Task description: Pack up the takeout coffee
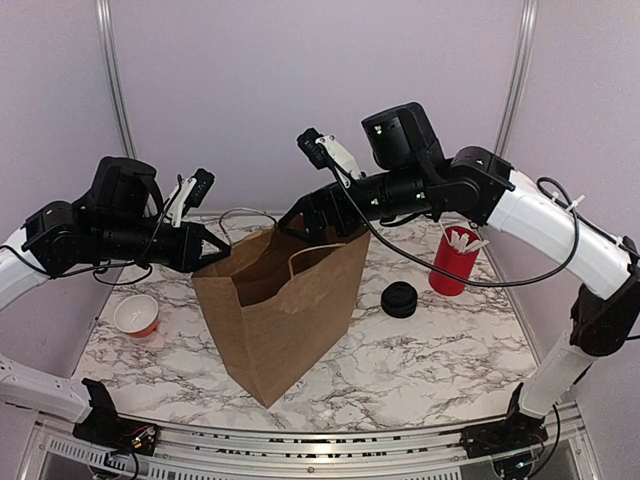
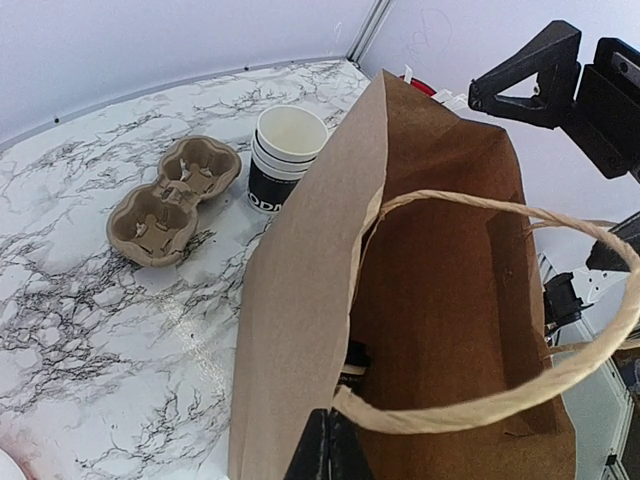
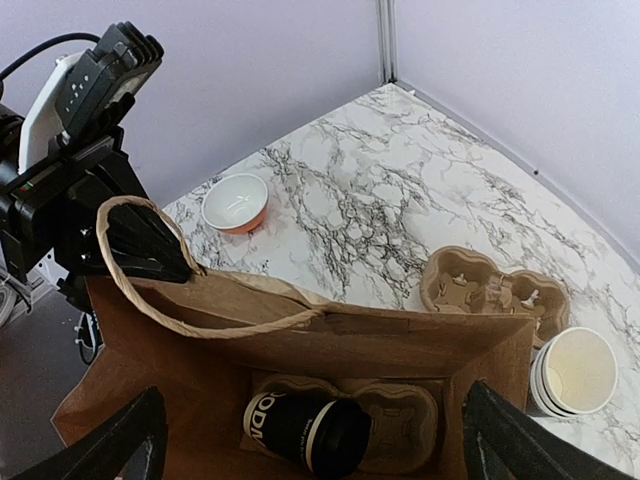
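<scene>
Takeout coffee cup [image 3: 300, 432], black with white lettering, lies on its side at the bottom of the brown paper bag [image 1: 280, 310], on a cardboard carrier [image 3: 400, 425]. The bag stands mid-way across the marble table [image 1: 440, 350]. The left gripper [image 1: 212, 255] is clamped on the bag's left rim. The right gripper [image 1: 305, 218] hangs over the bag's mouth, jaws spread wide, holding nothing.

Paper bag [image 1: 275, 320]: brown, upright, open, frame centre on marble worktop [image 1: 440, 350].
Left fingers [image 1: 213, 254]: at bag's left rim.
Right fingers [image 1: 303, 220]: above bag's far rim.
Red cup [image 1: 453, 265]: right, white stirrers inside.
Black lids [image 1: 400, 300]: between bag and cup.
Bowl [image 1: 135, 314]: left, on worktop.
</scene>
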Robot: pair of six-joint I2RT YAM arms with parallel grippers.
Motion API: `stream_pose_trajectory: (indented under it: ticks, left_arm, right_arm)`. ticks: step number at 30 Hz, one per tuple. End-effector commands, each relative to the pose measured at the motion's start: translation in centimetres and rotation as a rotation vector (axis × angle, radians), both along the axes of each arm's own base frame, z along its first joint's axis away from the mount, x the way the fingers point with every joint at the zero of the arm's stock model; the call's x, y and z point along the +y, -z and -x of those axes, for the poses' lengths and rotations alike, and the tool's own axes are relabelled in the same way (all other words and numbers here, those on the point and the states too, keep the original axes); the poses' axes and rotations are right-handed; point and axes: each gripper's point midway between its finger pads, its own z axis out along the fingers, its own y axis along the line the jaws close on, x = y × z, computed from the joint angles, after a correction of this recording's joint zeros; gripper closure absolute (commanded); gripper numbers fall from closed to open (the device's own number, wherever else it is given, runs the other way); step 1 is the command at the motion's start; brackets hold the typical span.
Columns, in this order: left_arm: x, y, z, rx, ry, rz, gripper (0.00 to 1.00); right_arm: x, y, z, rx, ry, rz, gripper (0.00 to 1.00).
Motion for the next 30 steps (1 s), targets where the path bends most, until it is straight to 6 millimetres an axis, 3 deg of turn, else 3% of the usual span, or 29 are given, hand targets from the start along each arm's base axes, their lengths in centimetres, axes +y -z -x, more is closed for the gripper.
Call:
stream_pose_trajectory:
  ticks: [1,8,14,25,28,30]
  left_arm:
    - [0.6,-2.1,0.0,-0.029,-0.03,0.052,1.0]
    - [1.8,-2.2,-1.2,0.003,-0.193,0.134,1.0]
    - [2.9,-1.8,-1.4,0.075,-0.319,0.281,1.0]
    - [5.2,-2.3,-1.2,0.133,-0.48,0.421,0.99]
    - [5.1,-1.9,-1.4,0.134,-0.48,0.405,0.9]
    - [5.1,-1.9,-1.4,0.121,-0.479,0.396,0.72]
  right_arm:
    - [-0.6,-4.6,0.1,-0.068,0.017,-0.126,0.0]
    - [-3.1,-9.7,-0.2,-0.161,0.11,-0.248,0.0]
    - [-6.4,-10.1,-2.0,-0.207,0.302,-0.246,0.0]
    - [-11.9,0.6,-6.4,-0.059,0.582,0.025,0.0]
    - [-13.9,2.7,-7.2,-0.032,0.638,0.071,0.0]
    - [-15.2,3.7,-7.4,-0.03,0.676,0.109,0.0]
